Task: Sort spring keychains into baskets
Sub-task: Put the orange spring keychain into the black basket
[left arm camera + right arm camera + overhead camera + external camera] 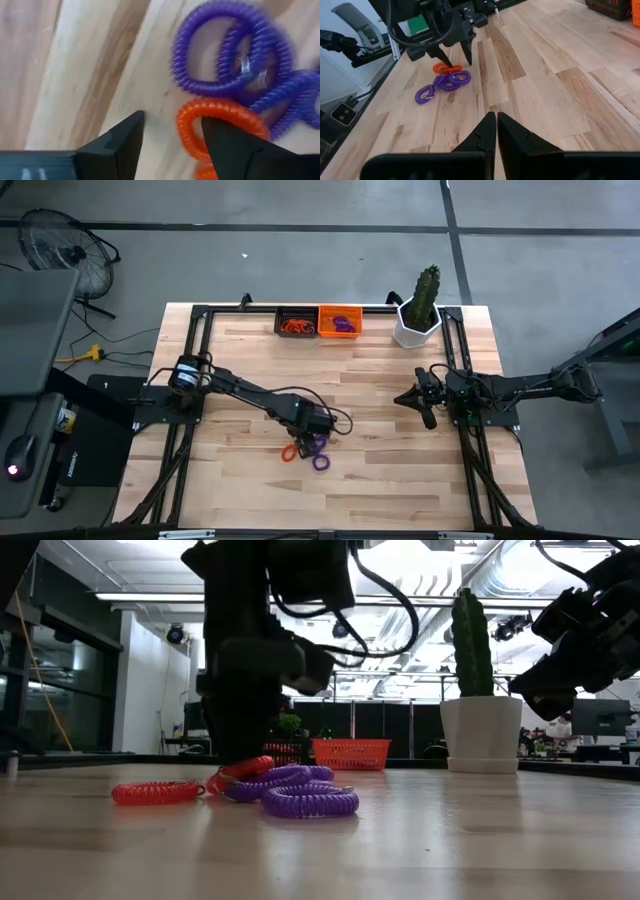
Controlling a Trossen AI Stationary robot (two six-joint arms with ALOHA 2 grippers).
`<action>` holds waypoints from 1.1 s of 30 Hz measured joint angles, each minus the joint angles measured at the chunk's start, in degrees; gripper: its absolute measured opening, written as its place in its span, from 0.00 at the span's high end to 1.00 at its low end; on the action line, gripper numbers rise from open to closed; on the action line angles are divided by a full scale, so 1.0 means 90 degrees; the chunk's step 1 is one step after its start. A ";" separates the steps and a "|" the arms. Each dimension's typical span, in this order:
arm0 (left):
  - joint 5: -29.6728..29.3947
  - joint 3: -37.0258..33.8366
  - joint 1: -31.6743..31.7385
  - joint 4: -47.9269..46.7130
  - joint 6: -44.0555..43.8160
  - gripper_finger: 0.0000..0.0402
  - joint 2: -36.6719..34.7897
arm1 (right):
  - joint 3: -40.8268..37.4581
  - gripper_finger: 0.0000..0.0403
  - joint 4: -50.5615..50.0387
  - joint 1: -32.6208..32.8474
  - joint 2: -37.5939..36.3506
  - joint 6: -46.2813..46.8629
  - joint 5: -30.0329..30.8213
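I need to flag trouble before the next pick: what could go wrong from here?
The left end effector is open over an orange keychain that touches the purple coils; closing may drag a purple one along too.

One finger sits on the orange coil, so it could pinch the coil's edge and slip.

A robotics lab or workshop is showing here. A butcher-block wooden table [400, 470] is sitting on a grey concrete floor [300, 260], framed by black metal rails [330, 308]. Well behind the left gripper [322, 423], off the table's corner, a floor fan [62, 250] is standing beside a yellow cable [85, 356]. Across the room beyond the right gripper [496, 131], exposed ceiling ducts [520, 575], strip lights [150, 597] and a monitor [608, 718] are showing, and an office chair [362, 27] is standing just off the table's edge.
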 joint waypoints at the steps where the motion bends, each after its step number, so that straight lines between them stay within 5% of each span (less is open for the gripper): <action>1: -0.0019 0.0006 -0.0002 -0.0014 0.0000 0.52 0.0014 | 0.0000 0.97 -0.0002 0.0002 0.0000 0.0000 -0.0001; 21: 0.0035 -0.0006 0.0005 -0.0057 0.0002 0.86 0.0044 | 0.0000 0.97 -0.0002 0.0002 0.0000 0.0000 -0.0001; 33: 0.0383 0.0264 -0.0002 -0.0276 0.0343 0.91 -0.0195 | 0.0000 0.97 -0.0002 0.0002 0.0000 0.0000 -0.0001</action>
